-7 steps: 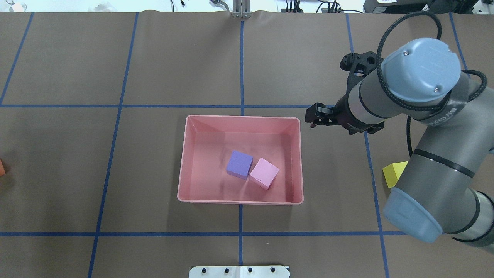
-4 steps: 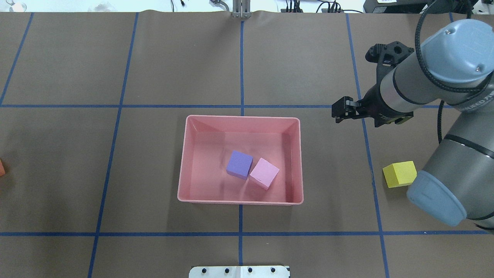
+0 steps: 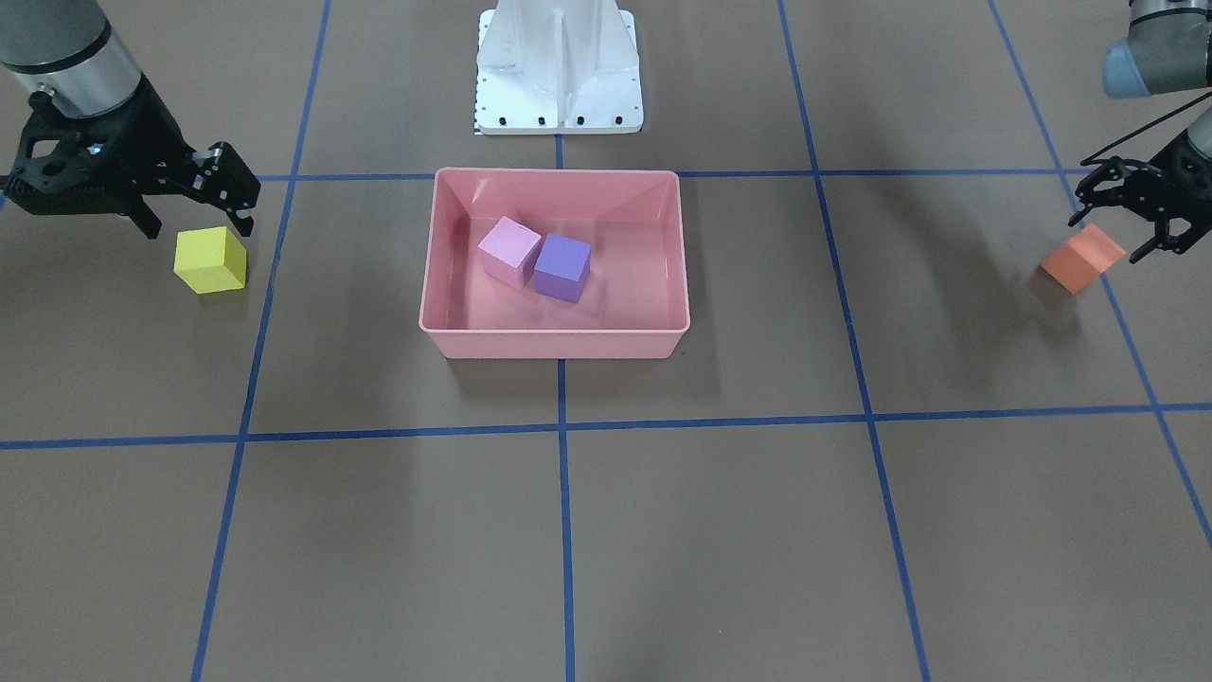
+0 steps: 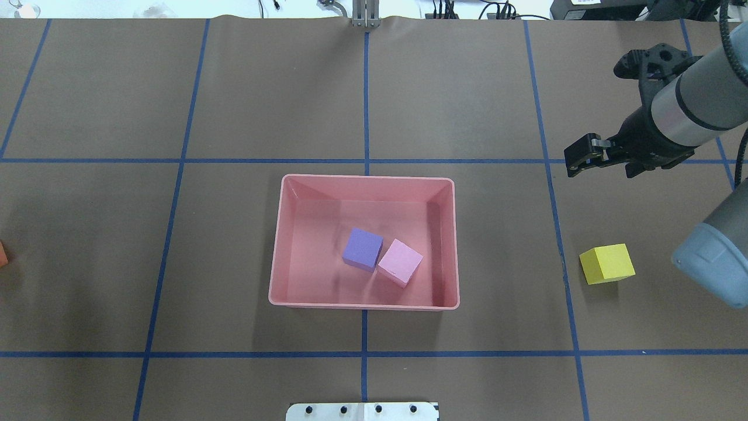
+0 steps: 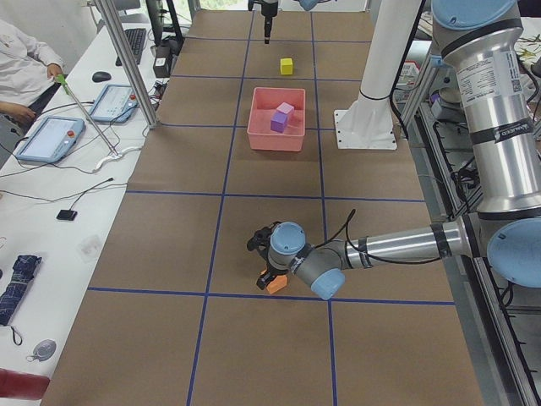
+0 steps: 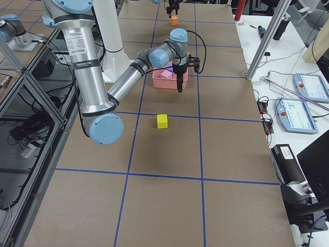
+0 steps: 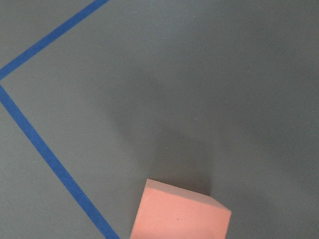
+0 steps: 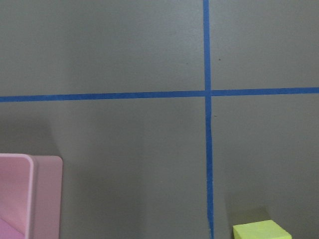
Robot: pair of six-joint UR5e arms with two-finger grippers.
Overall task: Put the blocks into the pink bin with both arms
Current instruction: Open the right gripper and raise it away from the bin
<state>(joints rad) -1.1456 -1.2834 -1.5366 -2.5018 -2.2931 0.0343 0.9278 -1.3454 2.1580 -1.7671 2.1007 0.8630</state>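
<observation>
The pink bin (image 4: 362, 304) sits mid-table and holds the purple block (image 4: 362, 248) and the light pink block (image 4: 400, 262), touching side by side. The yellow block (image 4: 606, 264) lies on the table right of the bin. My right gripper (image 4: 575, 164) hangs open and empty above the table, beyond the yellow block (image 3: 210, 260) and apart from it. The orange block (image 3: 1082, 258) lies far to the left side. My left gripper (image 3: 1122, 213) is open just over its far edge, not touching it. The left wrist view shows the orange block (image 7: 179, 211) at the bottom edge.
The white robot base (image 3: 559, 66) stands on the near side of the bin (image 3: 554, 343). Blue tape lines cross the brown table cover. In the exterior left view a side desk holds tablets (image 5: 49, 138), and a person (image 5: 21, 63) sits at it.
My right arm has swung from the bin's right rim out toward the table's right side, and the yellow block is now fully uncovered. The blocks have not moved.
</observation>
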